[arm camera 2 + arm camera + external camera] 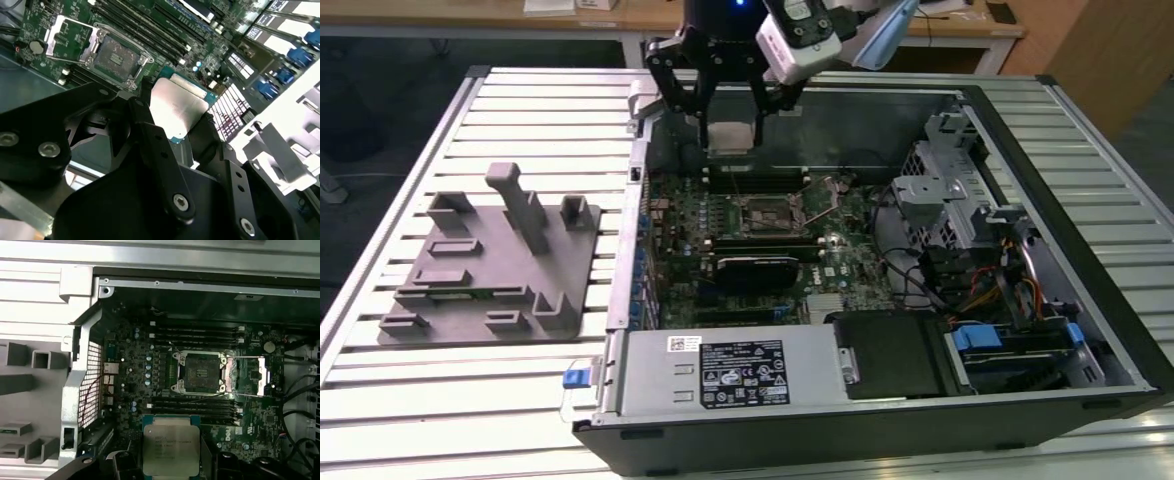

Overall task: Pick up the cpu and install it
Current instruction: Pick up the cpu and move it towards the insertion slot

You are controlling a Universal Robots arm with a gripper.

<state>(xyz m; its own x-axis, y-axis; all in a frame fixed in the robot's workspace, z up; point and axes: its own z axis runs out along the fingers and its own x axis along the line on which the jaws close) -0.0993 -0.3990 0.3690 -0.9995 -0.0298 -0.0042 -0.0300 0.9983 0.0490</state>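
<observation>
While the gripper [728, 128] pinches the cpu [177, 107] by opposite edges, the chip hangs above the motherboard [130, 390] inside the open computer case [854, 440]. Below it and apart, the open socket [200, 372] sits with its load frame [231, 380] swung aside, memory slots [195, 332] flanking. Farther off, the grey fixture [494, 260] stands on the slatted table [400, 400].

Little here can be read. The black label [744, 373] and the small white sticker [684, 344] on the grey power supply box [651, 385] carry print too fine to make out, as does the faint lettering on the cpu [171, 448] top.
</observation>
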